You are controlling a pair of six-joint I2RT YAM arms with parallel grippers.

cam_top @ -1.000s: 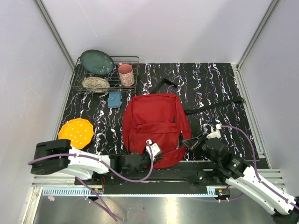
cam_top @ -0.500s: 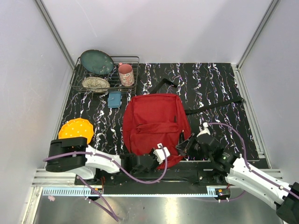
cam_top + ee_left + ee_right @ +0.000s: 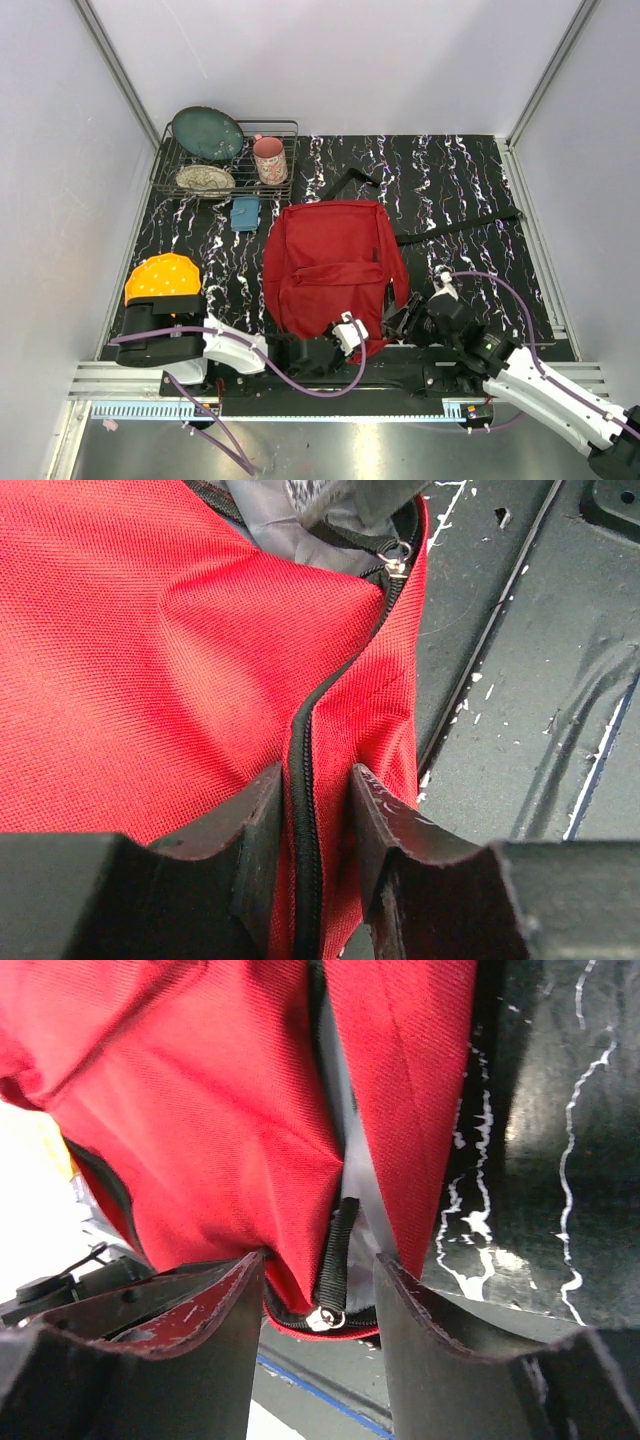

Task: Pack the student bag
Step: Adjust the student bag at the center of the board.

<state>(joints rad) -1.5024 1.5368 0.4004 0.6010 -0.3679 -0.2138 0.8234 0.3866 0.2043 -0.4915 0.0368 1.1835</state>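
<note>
One black, white-streaked table (image 3: 450,190) carried one student bag (image 3: 330,260), one wire rack (image 3: 290,160), one orange plate (image 3: 165,280) and one small blue item (image 3: 245,213). The rack held one teal plate (image 3: 207,132), one speckled dish (image 3: 205,180) and one pink mug (image 3: 269,160). Two arms worked at the near edge.

The bag was red woven fabric with black straps trailing toward the far and right sides, a black zipper (image 3: 305,730) and grey lining (image 3: 280,520) showing where it gaped. It lay flat in the middle of the table, its near end at the table's front edge, between the two grippers.

The left gripper (image 3: 312,780) stood partly parted astride the zipper seam at the bag's near corner, the red cloth running between its fingers, not pinched. The right gripper (image 3: 320,1258) stood wider apart at the bag's near right side, the black zipper pull (image 3: 335,1260) hanging loose between its fingers; it gripped nothing.
</note>
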